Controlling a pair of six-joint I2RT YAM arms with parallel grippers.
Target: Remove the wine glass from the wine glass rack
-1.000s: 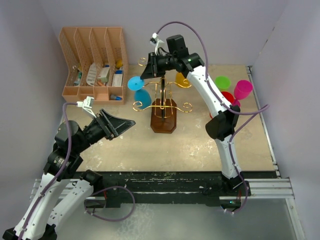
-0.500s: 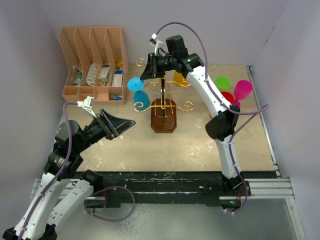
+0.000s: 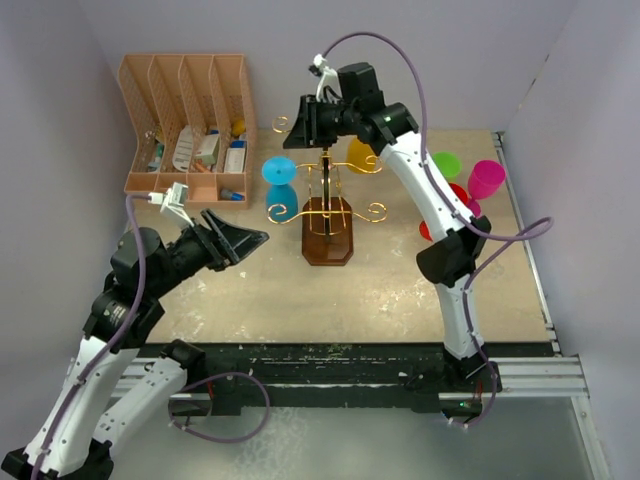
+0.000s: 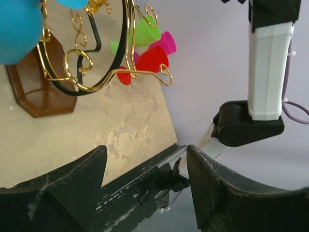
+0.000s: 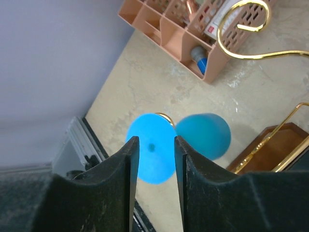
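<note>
Blue glass [image 3: 279,171] hung on rack [image 3: 328,243], centre frame. Right gripper [image 5: 152,145] hovered above, jaws narrowly parted, empty. Left gripper [image 4: 145,154] jaws spread wide, empty.

No word, number or brand can be read in any view. The packets [image 3: 208,148] standing in the organiser [image 3: 185,120] carry printing, but from above it is too small and blurred to make out. From the right wrist, one white packet [image 5: 236,21] shows only rows of dark dashes, not legible letters.
</note>
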